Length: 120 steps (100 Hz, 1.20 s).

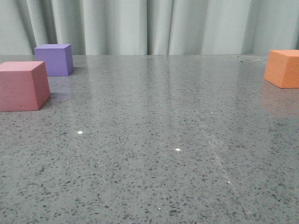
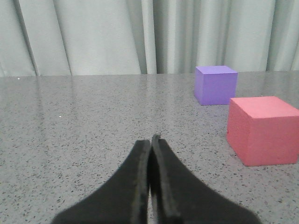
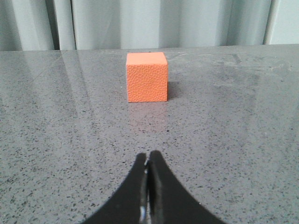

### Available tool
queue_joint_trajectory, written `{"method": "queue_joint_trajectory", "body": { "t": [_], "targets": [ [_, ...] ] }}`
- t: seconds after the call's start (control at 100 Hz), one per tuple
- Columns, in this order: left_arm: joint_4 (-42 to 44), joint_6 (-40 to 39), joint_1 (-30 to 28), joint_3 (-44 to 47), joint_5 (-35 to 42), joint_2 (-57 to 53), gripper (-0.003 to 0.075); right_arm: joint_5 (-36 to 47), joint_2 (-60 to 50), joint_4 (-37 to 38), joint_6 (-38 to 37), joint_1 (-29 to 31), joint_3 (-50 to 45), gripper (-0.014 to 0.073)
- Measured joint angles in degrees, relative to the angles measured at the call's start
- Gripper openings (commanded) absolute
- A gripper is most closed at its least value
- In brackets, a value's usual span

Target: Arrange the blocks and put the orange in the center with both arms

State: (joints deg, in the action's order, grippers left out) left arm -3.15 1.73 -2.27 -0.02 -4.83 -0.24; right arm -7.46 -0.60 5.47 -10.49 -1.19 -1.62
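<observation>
A pink cube (image 1: pixel 22 86) sits at the table's left edge in the front view, with a purple cube (image 1: pixel 55 59) just behind it. The orange cube (image 1: pixel 283 68) with a pebbled surface sits at the far right. Neither arm shows in the front view. In the left wrist view my left gripper (image 2: pixel 150 139) is shut and empty, with the pink cube (image 2: pixel 262 129) and purple cube (image 2: pixel 215 84) ahead and off to one side. In the right wrist view my right gripper (image 3: pixel 148 155) is shut and empty, well short of the orange cube (image 3: pixel 147 77), which sits straight ahead.
The grey speckled table (image 1: pixel 154 140) runs back to a pale green curtain (image 1: pixel 154 25). A wide stretch of bare tabletop lies between the pink and purple cubes on the left and the orange cube on the right.
</observation>
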Motion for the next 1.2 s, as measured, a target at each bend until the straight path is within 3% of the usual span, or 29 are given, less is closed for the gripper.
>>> {"method": "queue_joint_trajectory", "body": {
  "t": [1.2],
  "targets": [
    [0.0, 0.0, 0.0, -0.1, 2.0, 0.0, -0.002, 2.2, 0.0, 0.8, 0.0, 0.0, 0.0, -0.012]
  ]
}}
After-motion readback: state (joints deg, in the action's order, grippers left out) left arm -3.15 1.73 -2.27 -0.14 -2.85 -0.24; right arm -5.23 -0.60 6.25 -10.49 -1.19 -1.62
